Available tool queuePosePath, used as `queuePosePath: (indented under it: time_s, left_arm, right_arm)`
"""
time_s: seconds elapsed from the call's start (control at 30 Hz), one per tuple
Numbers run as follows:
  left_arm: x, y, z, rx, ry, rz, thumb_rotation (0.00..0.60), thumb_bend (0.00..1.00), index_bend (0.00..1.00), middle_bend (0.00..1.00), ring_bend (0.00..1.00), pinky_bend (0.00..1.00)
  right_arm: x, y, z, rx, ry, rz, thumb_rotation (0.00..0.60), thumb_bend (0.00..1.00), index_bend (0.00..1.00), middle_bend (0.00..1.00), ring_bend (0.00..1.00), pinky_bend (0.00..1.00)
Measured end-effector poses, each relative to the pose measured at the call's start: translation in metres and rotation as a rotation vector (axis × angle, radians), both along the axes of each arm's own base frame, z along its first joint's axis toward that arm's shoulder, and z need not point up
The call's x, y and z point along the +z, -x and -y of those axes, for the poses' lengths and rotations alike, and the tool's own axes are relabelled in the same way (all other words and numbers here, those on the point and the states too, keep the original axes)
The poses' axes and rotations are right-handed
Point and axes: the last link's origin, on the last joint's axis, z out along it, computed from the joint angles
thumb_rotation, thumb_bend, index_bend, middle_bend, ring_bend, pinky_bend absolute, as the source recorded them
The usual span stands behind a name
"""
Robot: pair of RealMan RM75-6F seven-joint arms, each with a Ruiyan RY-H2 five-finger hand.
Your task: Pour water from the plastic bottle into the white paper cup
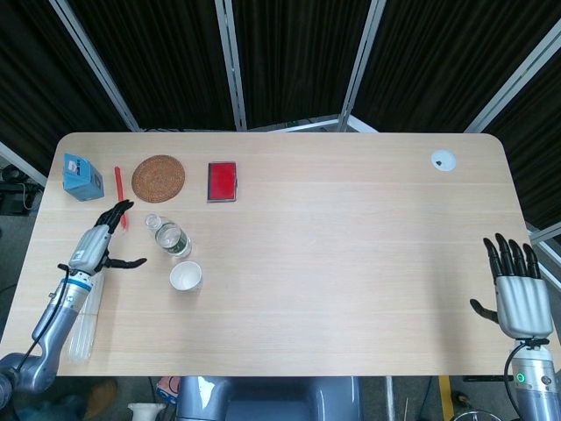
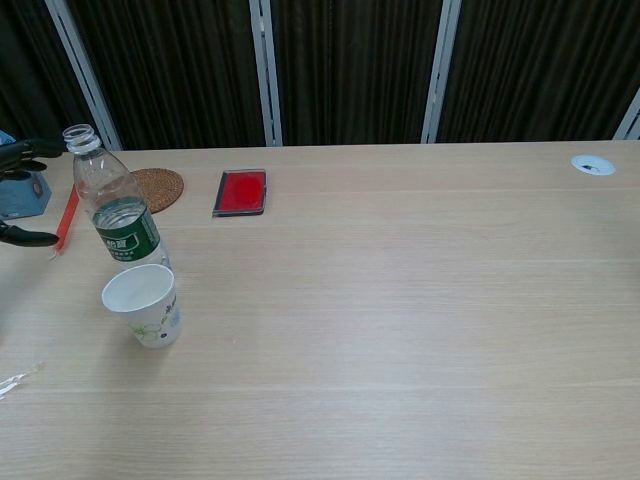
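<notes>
Bottle: I see the plastic bottle [image 2: 115, 213] standing upright and uncapped on the left part of the table [image 1: 351, 263], partly filled with water. It stands just behind the cup and touches neither hand.
Bottle label: a green band with white marks goes round its middle; I cannot read the writing in either view.
Cup: the white paper cup [image 2: 143, 304] stands upright just in front of the bottle, mouth up, with a small greenish print low on its side that is too small for me to read.
Left hand: my left hand [image 1: 99, 245] hovers just left of the bottle with fingers spread and thumb held apart, holding nothing. In the chest view only its dark fingertips [image 2: 22, 150] show at the left edge, level with the bottle's neck and apart from it.
Right hand: my right hand [image 1: 519, 293] is at the near right edge of the table, well apart from bottle and cup, fingers straight and spread, holding nothing.
Blue box: a small blue box [image 1: 82, 175] sits at the far left corner; its markings are too small to read.
Other things: a red pen [image 1: 119, 195], a round woven coaster [image 1: 159, 178] and a red flat case [image 1: 222, 181] lie behind the bottle; a bundle of clear straws [image 1: 86, 311] lies near the front left edge.
</notes>
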Motion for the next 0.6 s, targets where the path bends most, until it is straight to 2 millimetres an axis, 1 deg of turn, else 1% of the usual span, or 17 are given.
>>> queuePosePath:
  time_s: [0.13,0.33,0.53,0.6]
  left_arm:
    - [-0.013,0.0,-0.013,0.017,0.027,0.064,0.6,0.0,0.0,0.0,0.0,0.0]
    - [-0.036,-0.01,-0.033,0.018,0.116,0.093,0.6,0.0,0.0,0.0,0.0,0.0]
    - [-0.051,-0.02,-0.044,0.001,0.16,0.1,0.6,0.0,0.0,0.0,0.0,0.0]
    - [-0.053,-0.022,-0.046,-0.005,0.161,0.102,0.6,0.0,0.0,0.0,0.0,0.0]
  right_arm:
    - [0.001,0.002,0.001,-0.013,0.007,-0.006,0.6,0.0,0.0,0.0,0.0,0.0]
    - [0.001,0.006,0.004,-0.033,0.011,-0.018,0.6,0.0,0.0,0.0,0.0,0.0]
    - [0.001,0.009,0.006,-0.05,0.018,-0.03,0.6,0.0,0.0,0.0,0.0,0.0]
    - [0.001,0.01,0.007,-0.054,0.019,-0.031,0.6,0.0,0.0,0.0,0.0,0.0]
